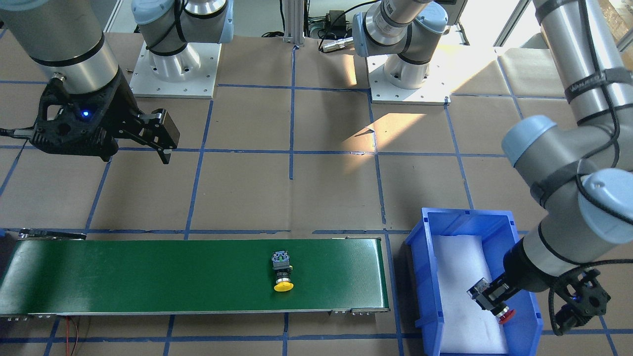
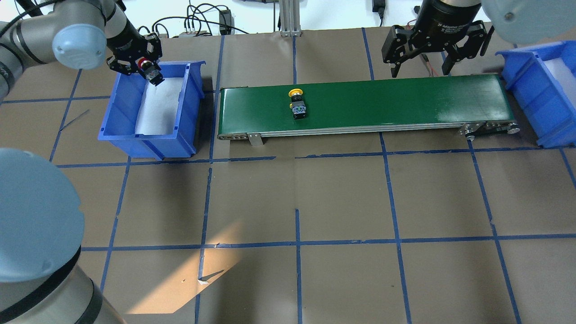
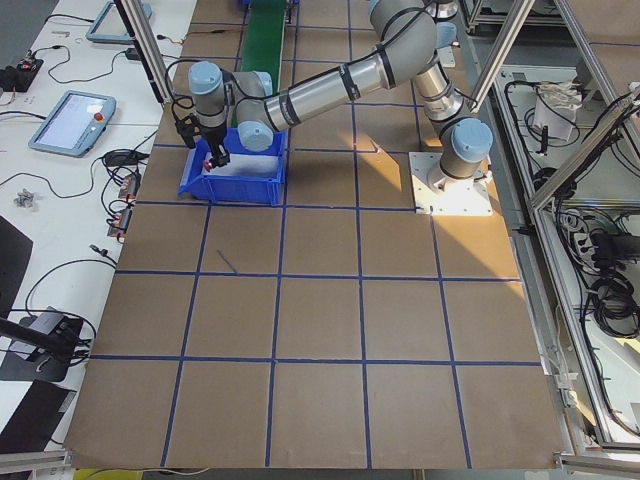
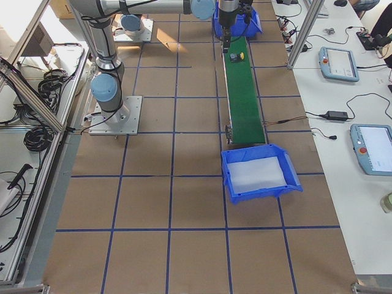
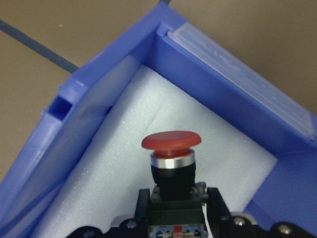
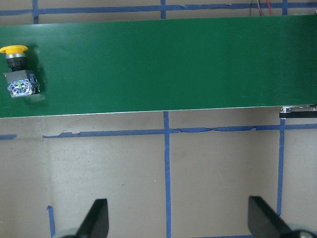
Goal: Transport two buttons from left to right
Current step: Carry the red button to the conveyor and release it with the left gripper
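The red button (image 5: 171, 141) is held in my left gripper (image 2: 150, 72), which is shut on its black-grey body and holds it a little above the white foam in the left blue bin (image 2: 148, 148). It also shows in the front view (image 1: 499, 309). The yellow button (image 2: 297, 102) lies on its side on the green conveyor belt (image 2: 382, 99), left of the middle, and also shows in the right wrist view (image 6: 17, 69). My right gripper (image 2: 419, 72) is open and empty, above the table just off the near side of the belt's right part.
A second blue bin (image 2: 535, 90) with white foam stands at the belt's right end. The table is brown paper with a grid of blue tape. The two arm bases (image 1: 173, 64) stand on the robot's side.
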Motion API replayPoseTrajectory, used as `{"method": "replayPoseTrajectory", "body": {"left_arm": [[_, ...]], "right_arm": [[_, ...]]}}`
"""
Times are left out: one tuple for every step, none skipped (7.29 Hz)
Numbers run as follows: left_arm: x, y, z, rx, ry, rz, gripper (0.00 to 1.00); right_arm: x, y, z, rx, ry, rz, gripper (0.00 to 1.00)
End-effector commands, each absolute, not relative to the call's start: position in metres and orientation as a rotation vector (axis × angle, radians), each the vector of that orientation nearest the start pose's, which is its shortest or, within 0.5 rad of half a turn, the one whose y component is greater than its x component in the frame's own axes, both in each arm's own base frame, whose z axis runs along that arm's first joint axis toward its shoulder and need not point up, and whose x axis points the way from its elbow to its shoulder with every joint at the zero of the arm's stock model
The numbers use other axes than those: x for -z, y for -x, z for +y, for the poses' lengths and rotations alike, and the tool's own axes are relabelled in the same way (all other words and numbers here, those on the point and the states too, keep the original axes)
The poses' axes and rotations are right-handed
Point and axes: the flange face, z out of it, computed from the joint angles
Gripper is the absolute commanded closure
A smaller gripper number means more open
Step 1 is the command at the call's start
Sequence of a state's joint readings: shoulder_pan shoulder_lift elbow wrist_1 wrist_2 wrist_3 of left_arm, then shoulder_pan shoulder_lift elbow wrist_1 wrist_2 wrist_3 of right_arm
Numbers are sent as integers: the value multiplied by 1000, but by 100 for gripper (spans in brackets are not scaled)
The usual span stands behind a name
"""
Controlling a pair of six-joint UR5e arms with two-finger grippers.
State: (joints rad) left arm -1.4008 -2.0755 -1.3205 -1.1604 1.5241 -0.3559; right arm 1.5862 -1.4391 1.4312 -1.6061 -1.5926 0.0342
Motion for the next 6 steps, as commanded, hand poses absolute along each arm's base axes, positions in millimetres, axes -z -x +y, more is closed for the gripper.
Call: {"method": "replayPoseTrajectory", "body": {"left_arm": [[-407,116,-677,261,617,3141,81],[-391,164,-670,231,503,3166,81],[-365,201,-669,179,353,3184,82],[-325,232,-673,129,161,3186,82],[-278,255,-677,100,53,3126,81],[-254,270,-676,86,1,3053,81]], "right_arm": [[-491,-139,-550,66,-27,3163,0],[-491,-139,-550,66,-25,3164,0],[-490,-138,-551,65,-28,3174,0],[-489,-138,-551,62,-28,3177,0],[-489,-138,-551,62,-30,3177,0],[-489,-137,-552,62,-30,3177,0]]}}
